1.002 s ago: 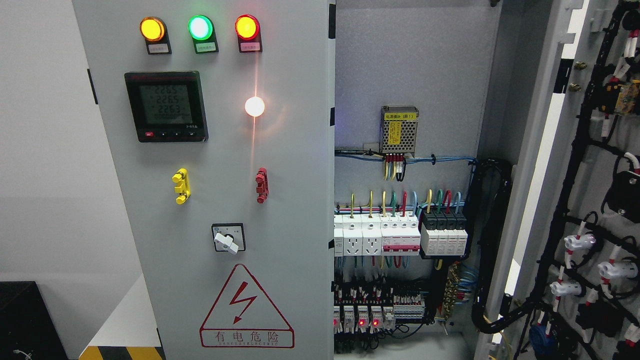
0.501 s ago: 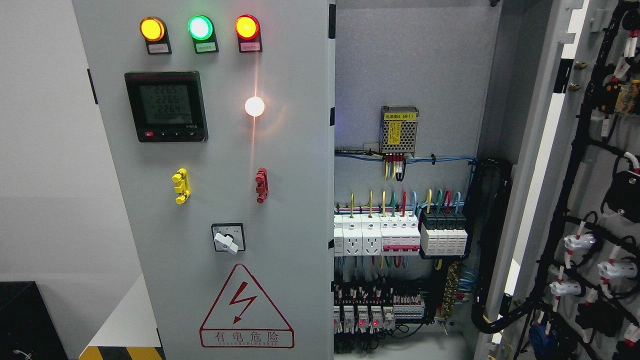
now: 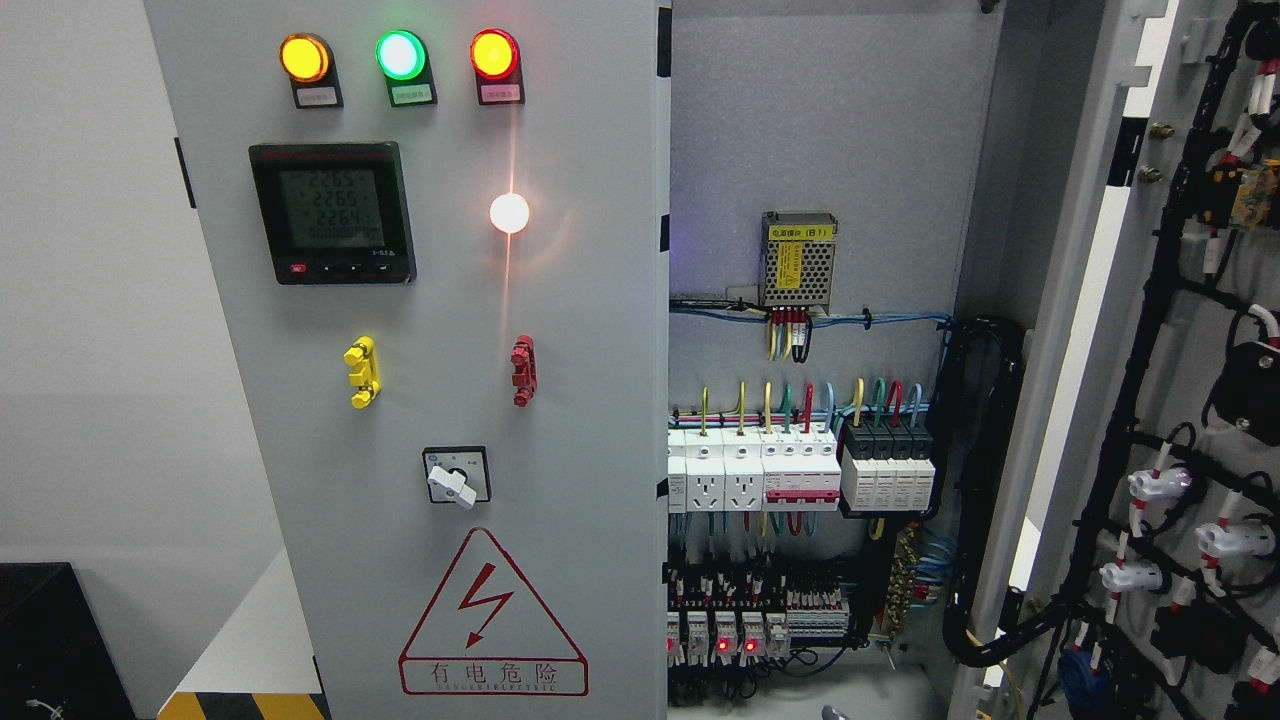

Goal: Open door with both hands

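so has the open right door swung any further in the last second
No. The open right door holds the same position: its edge lines up with the cabinet's black cable bundle just as before.

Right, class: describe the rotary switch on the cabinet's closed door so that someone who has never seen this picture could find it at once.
Start at the grey closed door that fills the left half of the cabinet. Go down past the three coloured lamps and the black meter to the red warning triangle. Just above its tip sits the rotary switch, the only square black plate with a white knob.

Electrical room: open control cabinet (image 3: pixel 830 120), breakers (image 3: pixel 800 470), indicator lamps (image 3: pixel 400 55).
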{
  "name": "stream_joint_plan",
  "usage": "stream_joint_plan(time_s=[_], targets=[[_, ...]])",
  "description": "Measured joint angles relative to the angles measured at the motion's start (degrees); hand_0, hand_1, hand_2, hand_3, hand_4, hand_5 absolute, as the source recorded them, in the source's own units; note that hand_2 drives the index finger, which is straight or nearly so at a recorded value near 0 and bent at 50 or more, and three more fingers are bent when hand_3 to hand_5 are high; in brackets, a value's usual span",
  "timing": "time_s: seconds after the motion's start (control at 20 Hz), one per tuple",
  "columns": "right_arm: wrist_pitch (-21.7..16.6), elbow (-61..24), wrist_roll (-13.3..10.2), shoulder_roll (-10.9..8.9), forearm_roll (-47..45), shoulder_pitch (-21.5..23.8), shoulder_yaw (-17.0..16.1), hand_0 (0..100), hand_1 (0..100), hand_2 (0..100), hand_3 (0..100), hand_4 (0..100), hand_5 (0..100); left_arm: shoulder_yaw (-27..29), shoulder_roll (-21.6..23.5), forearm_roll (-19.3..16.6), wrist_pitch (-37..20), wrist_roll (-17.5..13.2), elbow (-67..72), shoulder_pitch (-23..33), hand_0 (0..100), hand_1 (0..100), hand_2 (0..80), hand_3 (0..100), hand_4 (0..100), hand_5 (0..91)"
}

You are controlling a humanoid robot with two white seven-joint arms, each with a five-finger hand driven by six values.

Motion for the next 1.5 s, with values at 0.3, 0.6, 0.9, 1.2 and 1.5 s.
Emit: stream_joint_plan(time_s=[0.3,0.6,0.9,1.2,1.5], targets=[[4.01,0.72,-0.16,0.10,0.00,-7.80,0.92,19,0,0,0,0,0,0.01,-0.17,0.00,0.00,0.00,-0.13,-0.01,0,0,0.0,0,0,0.0],[10.23,3.23,-0.25,0.21,0.04,-15.98,1.41,19,0,0,0,0,0,0.01,-0.28,0.00,-0.02,0.00,-0.30,-0.02,0,0,0.0,0,0,0.0],[13.19,5.96,-0.26,1.20,0.03,-24.12,1.61,19,0,0,0,0,0,0.01,-0.34,0.00,-0.02,0.00,-0.13,-0.01,0,0,0.0,0,0,0.0],[16.35,9.68,-0.27,1.82,0.03,-30.43,1.69,19,0,0,0,0,0,0.02,-0.38,0.00,-0.02,0.00,-0.15,0.00,0,0,0.0,0,0,0.0],[22.15,12.72,-0.55,2.19,-0.02,-35.67,1.71,19,0,0,0,0,0,0.02,-0.41,0.00,-0.02,0.00,-0.05,0.00,0,0,0.0,0,0,0.0]])
